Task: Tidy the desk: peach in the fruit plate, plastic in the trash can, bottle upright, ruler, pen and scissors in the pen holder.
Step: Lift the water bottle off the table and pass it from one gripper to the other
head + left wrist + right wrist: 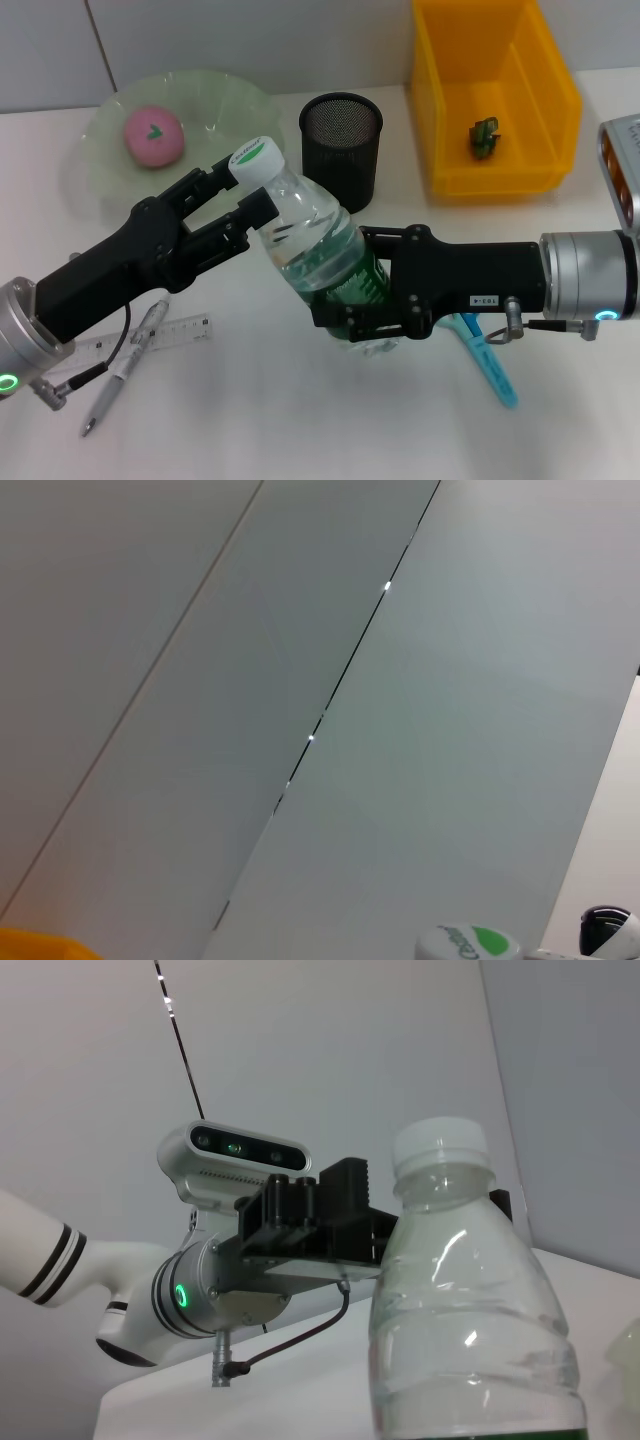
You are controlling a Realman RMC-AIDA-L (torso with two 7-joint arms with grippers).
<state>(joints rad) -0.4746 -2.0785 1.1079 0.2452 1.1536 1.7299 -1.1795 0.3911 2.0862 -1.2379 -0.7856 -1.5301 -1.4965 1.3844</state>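
Note:
A clear water bottle (305, 235) with a white-and-green cap (254, 156) hangs tilted above the desk, cap toward the fruit plate. My right gripper (368, 312) is shut on its lower, green-labelled part. My left gripper (246, 188) is open around its neck just under the cap. The right wrist view shows the bottle (470, 1290) close up with the left gripper (340, 1210) behind it. The pink peach (152, 135) lies in the pale green fruit plate (215, 95). A ruler (160, 333) and pen (125, 365) lie under my left arm. Blue scissors (490, 362) lie under my right arm.
The black mesh pen holder (340, 145) stands just behind the bottle. The yellow trash can (440, 120) at the back right holds a green piece of plastic (485, 137). A silver object (622, 165) sits at the right edge.

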